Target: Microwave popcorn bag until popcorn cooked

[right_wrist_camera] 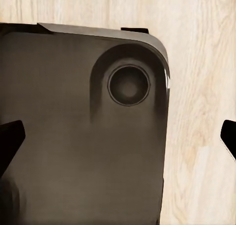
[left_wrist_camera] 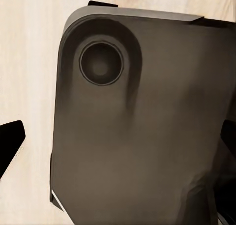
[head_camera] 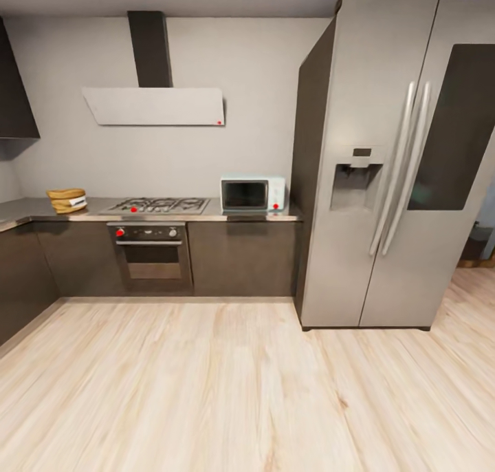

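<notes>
Far across the room, the mustard-brown popcorn bag lies flat near the left end of the grey countertop, its white label facing right. The pale mint microwave sits at the countertop's right end with its dark door shut, close to the fridge. In the left wrist view my left gripper is open, with dark fingertips far apart above my own dark base. In the right wrist view my right gripper is likewise open and holds nothing. The popcorn itself is too small to make out.
A tall steel fridge stands at the right. A gas hob lies between bag and microwave, above a steel oven and below a range hood. Dark cabinets run along the left. Pale wood floor stretches toward the counter.
</notes>
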{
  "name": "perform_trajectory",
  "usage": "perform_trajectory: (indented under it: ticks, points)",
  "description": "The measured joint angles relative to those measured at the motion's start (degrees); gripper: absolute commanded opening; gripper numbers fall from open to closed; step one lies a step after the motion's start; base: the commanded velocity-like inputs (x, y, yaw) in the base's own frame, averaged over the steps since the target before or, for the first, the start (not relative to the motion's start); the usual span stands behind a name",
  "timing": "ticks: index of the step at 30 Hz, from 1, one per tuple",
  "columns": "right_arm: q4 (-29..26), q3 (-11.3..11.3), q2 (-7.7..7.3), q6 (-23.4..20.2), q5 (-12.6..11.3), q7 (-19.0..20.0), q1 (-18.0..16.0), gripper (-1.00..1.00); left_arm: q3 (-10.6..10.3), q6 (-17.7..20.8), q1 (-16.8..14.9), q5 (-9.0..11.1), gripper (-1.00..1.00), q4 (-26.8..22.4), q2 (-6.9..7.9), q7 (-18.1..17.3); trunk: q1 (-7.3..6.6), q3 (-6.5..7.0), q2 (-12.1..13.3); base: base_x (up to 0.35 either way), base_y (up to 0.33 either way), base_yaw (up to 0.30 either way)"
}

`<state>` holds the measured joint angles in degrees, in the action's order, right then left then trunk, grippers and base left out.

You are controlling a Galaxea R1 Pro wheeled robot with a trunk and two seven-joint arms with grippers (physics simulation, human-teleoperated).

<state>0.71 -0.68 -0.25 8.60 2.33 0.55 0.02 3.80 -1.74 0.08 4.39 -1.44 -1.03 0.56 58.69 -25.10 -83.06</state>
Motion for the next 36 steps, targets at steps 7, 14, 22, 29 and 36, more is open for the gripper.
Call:
perform_trajectory:
  ticks: [7,14,22,29,36]
  points:
    - [0.0,0.0,0.0,0.0,0.1,0.0,0.0,1.0,0.0,0.0,0.0,0.0,1.0,0.0,0.0,0.0,0.0,0.0,0.0,0.322,0.0,0.0]
    - [0.0,0.0,0.0,0.0,0.1,0.0,0.0,1.0,0.0,0.0,0.0,0.0,1.0,0.0,0.0,0.0,0.0,0.0,0.0,0.322,0.0,0.0]
    - [0.0,0.0,0.0,0.1,0.1,0.0,0.0,1.0,0.0,0.0,0.0,0.0,1.0,0.0,0.0,0.0,0.0,0.0,0.0,0.322,0.0,0.0]
    - [0.0,0.1,0.0,0.1,0.1,0.0,0.0,1.0,0.0,0.0,0.0,0.0,1.0,0.0,0.0,0.0,0.0,0.0,0.0,0.322,0.045,0.0]
    - [0.0,0.1,0.0,0.0,0.1,0.0,0.0,1.0,0.0,0.0,0.0,0.0,1.0,0.0,0.0,0.0,0.0,0.0,0.0,0.322,0.147,0.0]
